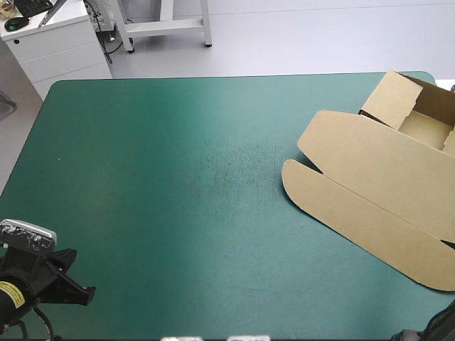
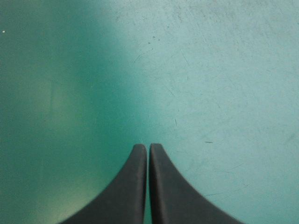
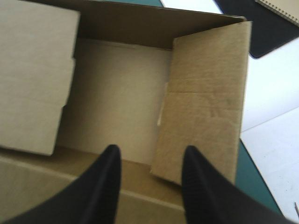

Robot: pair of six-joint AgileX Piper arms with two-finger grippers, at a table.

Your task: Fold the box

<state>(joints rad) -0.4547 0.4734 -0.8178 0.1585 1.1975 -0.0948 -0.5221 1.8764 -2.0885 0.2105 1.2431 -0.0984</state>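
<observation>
The brown box (image 1: 370,192) lies at the table's far right: an open tray (image 1: 423,124) with raised walls and its lid spread flat toward the middle of the table. In the right wrist view my right gripper (image 3: 152,150) stands open, nothing between its black fingers, looking down into the tray's floor (image 3: 117,98) with a side wall (image 3: 205,102) ahead of one finger. My left gripper (image 2: 148,145) is shut on nothing over bare cover, at the near left corner (image 1: 75,284), far from the box. The high view shows only a dark piece of the right arm (image 1: 437,330).
The tray reaches the table's right edge (image 1: 444,82), and in the right wrist view pale floor (image 3: 275,116) shows beyond it. The teal-green cover (image 1: 178,177) stretches wide between the left gripper and the lid.
</observation>
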